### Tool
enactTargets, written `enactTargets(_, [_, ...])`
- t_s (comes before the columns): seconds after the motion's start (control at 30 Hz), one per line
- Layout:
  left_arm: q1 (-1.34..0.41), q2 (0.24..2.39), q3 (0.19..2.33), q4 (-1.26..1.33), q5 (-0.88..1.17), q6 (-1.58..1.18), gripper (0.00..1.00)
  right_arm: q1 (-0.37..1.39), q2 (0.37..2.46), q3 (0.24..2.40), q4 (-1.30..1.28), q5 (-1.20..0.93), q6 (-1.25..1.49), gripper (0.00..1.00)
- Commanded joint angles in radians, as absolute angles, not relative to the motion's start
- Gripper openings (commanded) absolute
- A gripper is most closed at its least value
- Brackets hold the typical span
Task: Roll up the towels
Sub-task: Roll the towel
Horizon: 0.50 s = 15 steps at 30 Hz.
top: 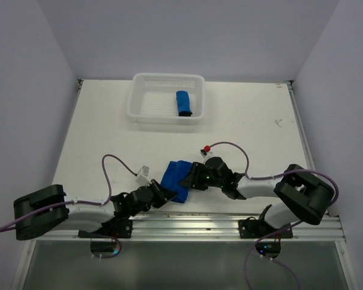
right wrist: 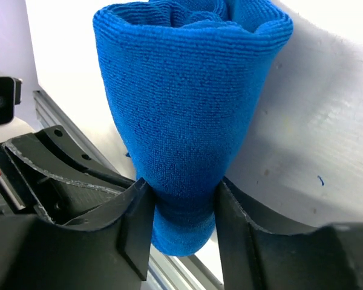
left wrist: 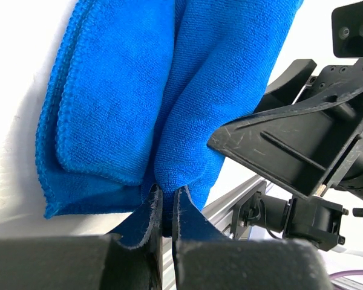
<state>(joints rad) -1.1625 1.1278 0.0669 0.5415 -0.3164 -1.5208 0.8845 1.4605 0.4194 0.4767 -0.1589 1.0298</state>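
One blue towel [top: 174, 180] lies partly rolled near the table's front edge, between my two grippers. My left gripper [top: 163, 194] is shut on its near fold; in the left wrist view the jaws [left wrist: 167, 196] pinch a thin bunch of the towel [left wrist: 169, 90]. My right gripper [top: 186, 179] comes in from the right. In the right wrist view its jaws [right wrist: 180, 199] press both sides of the rolled towel [right wrist: 187, 103], squeezing it narrow. A second towel [top: 183, 103], rolled tight, lies inside the white basket [top: 136, 103] at the back.
The aluminium rail [top: 199, 220] runs along the near edge just below the towel. Purple cables loop over the table beside both arms. A small red-tipped part [top: 204, 149] sits behind the right wrist. Grey walls close in the left and right sides.
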Motion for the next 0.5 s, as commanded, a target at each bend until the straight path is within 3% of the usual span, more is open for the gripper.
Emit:
enactTargets(0.0, [-1.157,1.138,0.0,0.543,-0.267,-1.47,0.01,0.885,1.477,0.472,0.496,-0.084,1.043,0.38])
enactTargets(0.07, [-1.155,1.137,0.002,0.541,-0.267,-1.462,0.11,0.884,1.479,0.483,0.468,-0.077,1.052,0.31])
enactTargets(0.2, [-1.152,1.121,0.002,0.535,-0.264,-1.436,0.36,0.884,1.473,0.499,0.417,-0.069,1.055,0.28])
enactTargets(0.3, [-1.152,1.089,0.003,0.505,-0.267,-1.419,0.44,0.884,1.467,0.503,0.393,-0.061,1.06,0.28])
enactTargets(0.47, [-1.152,0.991,0.056,0.352,-0.302,-1.343,0.5,0.884,1.445,0.509,0.324,-0.038,1.069,0.28])
